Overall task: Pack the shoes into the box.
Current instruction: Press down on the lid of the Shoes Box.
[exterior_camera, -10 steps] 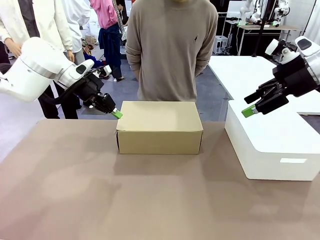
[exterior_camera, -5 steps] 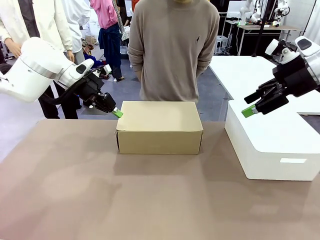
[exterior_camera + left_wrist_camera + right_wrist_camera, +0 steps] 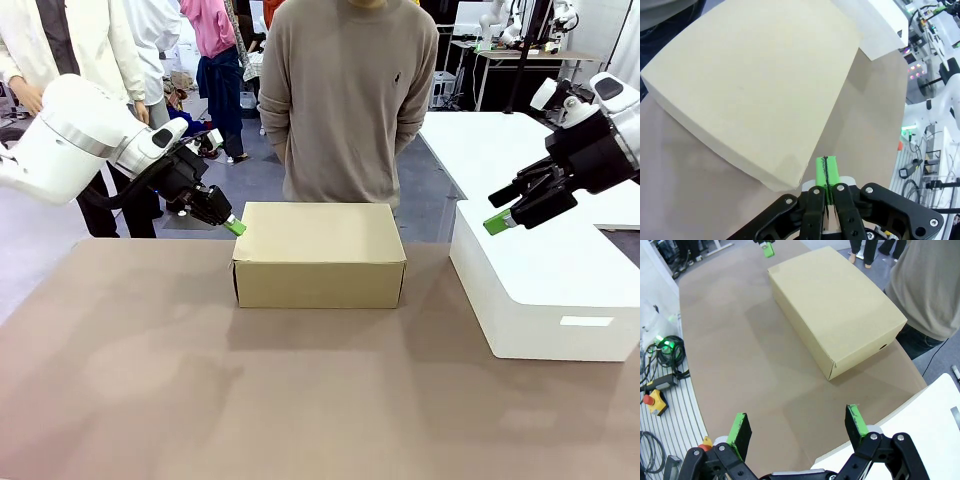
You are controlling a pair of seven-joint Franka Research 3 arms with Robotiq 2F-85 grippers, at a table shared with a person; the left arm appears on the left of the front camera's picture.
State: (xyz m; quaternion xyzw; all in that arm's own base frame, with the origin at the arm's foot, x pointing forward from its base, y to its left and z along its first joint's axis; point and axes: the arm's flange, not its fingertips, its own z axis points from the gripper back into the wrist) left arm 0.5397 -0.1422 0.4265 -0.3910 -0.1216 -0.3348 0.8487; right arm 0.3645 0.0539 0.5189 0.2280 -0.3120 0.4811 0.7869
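On the far half of the brown tabletop (image 3: 200,380), near its middle, sits the box (image 3: 319,255), a tan cardboard shoebox with its flat lid down, so nothing of its inside can be seen. A person in a beige sweater (image 3: 346,95) stands just behind it at the far edge, arms held behind the back.

At the box's near left corner, the left tool (image 3: 234,227) hangs with its green pads pressed together and nothing between them; the tip is just beside the lid's corner, and whether it touches the cardboard cannot be told. From the left wrist view the joined green fingertips (image 3: 826,173) point at that same corner of the box (image 3: 755,85), with bare tabletop beneath.

Off to the right, the right tool (image 3: 499,222) hovers in the air above the near left part of a bigger white plastic box (image 3: 545,290), well apart from the shoebox. Its jaws stand wide apart and hold nothing. From the right wrist view its two green pads (image 3: 740,427) frame the tabletop below, with the closed shoebox (image 3: 835,315) lying beyond them and the left tool's green tip (image 3: 769,249) at the box's near left corner.
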